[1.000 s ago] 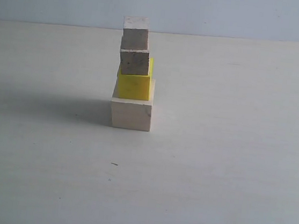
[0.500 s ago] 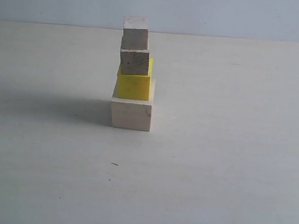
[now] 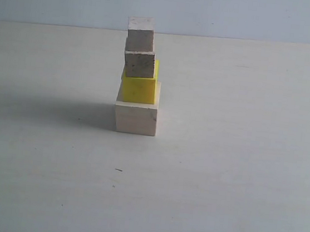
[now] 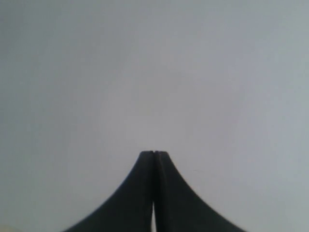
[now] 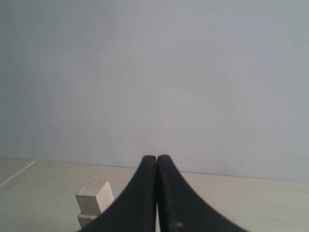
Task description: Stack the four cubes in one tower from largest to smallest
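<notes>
In the exterior view the tower stands a little left of centre. The large pale wooden cube (image 3: 136,118) is at the bottom, the yellow cube (image 3: 139,88) rests on it, and two small bare wooden cubes (image 3: 139,64) (image 3: 140,35) sit above, slightly offset. No gripper shows in that view. My left gripper (image 4: 154,152) is shut with nothing in it, facing a blank wall. My right gripper (image 5: 157,157) is shut and empty; the top small cube (image 5: 93,196) and a sliver of the second small cube (image 5: 85,220) show off to one side of its fingers.
The pale tabletop (image 3: 234,158) spreads all around the tower, with a plain grey-blue wall (image 3: 239,13) behind it. A tiny dark speck (image 3: 118,170) lies on the table in front of the tower.
</notes>
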{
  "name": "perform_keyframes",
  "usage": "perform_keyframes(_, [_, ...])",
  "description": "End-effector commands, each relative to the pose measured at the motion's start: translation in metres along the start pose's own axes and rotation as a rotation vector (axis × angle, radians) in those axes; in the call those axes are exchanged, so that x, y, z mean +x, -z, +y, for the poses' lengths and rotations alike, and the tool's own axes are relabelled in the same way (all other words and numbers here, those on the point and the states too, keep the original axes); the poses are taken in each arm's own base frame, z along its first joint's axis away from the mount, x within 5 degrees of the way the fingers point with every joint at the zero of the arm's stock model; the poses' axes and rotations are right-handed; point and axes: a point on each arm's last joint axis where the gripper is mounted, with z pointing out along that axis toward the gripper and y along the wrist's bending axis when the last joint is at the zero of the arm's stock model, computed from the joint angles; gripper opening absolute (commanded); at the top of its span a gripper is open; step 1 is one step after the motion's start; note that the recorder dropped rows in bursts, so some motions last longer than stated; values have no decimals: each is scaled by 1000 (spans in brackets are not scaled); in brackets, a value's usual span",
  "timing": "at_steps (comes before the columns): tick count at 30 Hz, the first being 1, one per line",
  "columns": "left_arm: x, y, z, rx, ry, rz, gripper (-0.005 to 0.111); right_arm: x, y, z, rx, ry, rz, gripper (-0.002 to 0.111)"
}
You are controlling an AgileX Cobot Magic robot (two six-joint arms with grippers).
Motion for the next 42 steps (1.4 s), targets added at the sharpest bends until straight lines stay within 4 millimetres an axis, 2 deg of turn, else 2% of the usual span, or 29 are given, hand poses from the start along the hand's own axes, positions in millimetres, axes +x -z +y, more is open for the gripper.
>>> perform_keyframes(1, [15, 2, 7, -77, 109, 129, 0, 1, 1, -1, 4, 6, 1, 0])
perform_keyframes(5, [51, 5, 17, -125, 152, 308, 0, 1, 1, -1, 4, 6, 1, 0])
perform_keyframes(10, [95, 7, 30, -125, 117, 351, 0, 1, 1, -1, 4, 6, 1, 0])
perform_keyframes(19, [130, 11, 43, -122, -139, 480, 0, 1, 1, -1, 4, 8, 1, 0])
perform_keyframes(22, [142, 14, 47, -117, -175, 527, 0, 1, 1, -1, 4, 8, 1, 0])
perform_keyframes(27, [173, 22, 56, -97, -198, 630, 0, 1, 1, -1, 4, 6, 1, 0])
perform_keyframes(35, [174, 22, 55, -36, -341, 641, 0, 1, 1, -1, 4, 6, 1, 0])
perform_keyframes(42, [174, 22, 56, -41, -343, 640, 0, 1, 1, -1, 4, 8, 1, 0])
